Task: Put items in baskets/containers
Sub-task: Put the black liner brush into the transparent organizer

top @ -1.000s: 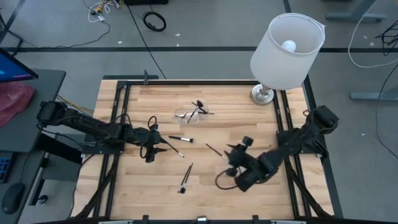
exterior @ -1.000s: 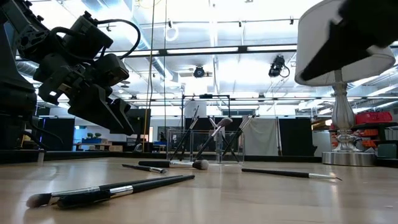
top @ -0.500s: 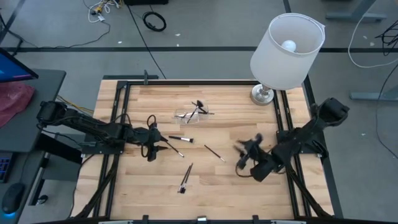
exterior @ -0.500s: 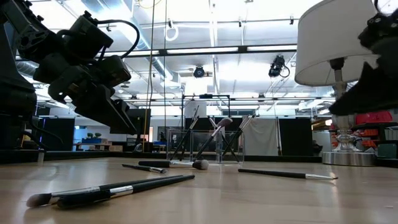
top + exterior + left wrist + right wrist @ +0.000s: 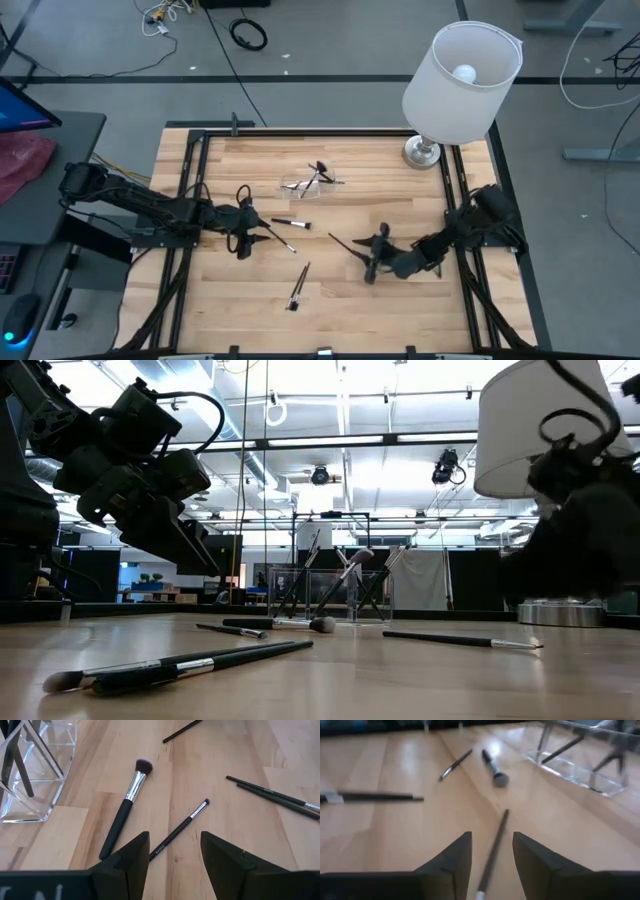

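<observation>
Right gripper jaws being held open over a thin makeup brush lying between them on the desk, left gripper jaws open above another brush, clear container well apart.

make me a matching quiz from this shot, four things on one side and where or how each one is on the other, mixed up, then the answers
Things
1. lamp
2. clear container
3. left gripper
4. right gripper

Places or states
A. open, over a thin brush lying right of centre
B. stands at the table's far right corner
C. holds several brushes, sits at far centre of the table
D. open, above two brushes on the left-centre

Pairs: 1-B, 2-C, 3-D, 4-A
</observation>
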Action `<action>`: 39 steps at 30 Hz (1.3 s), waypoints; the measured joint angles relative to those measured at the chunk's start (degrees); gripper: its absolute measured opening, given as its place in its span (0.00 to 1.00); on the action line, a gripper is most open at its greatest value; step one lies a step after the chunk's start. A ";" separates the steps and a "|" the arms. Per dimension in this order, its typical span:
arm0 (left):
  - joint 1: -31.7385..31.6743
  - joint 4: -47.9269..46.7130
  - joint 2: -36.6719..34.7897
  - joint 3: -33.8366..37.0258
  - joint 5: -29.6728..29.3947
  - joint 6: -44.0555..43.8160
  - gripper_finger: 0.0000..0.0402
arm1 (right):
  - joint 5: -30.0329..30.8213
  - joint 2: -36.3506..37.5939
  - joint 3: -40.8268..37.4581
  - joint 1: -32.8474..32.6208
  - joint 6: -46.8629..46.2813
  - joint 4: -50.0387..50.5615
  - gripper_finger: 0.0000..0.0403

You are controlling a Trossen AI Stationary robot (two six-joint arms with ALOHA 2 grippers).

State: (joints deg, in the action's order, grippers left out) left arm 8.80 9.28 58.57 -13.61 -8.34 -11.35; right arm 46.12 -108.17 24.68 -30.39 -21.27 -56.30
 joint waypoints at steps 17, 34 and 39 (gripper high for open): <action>0.00 -0.15 0.00 0.00 -0.34 0.17 0.45 | 3.72 -1.37 5.14 -0.22 -1.95 12.59 0.37; 0.04 -0.09 0.00 0.00 -2.16 -3.01 0.45 | 3.86 -1.35 5.21 -0.22 -3.66 9.74 0.37; 0.07 -0.09 0.00 0.00 -2.16 -3.04 0.45 | 3.85 -1.36 5.21 -0.87 -6.91 11.09 0.37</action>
State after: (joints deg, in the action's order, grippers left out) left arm 8.86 9.19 58.57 -13.61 -10.50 -14.39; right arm 49.97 -109.52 29.89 -31.27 -28.18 -45.21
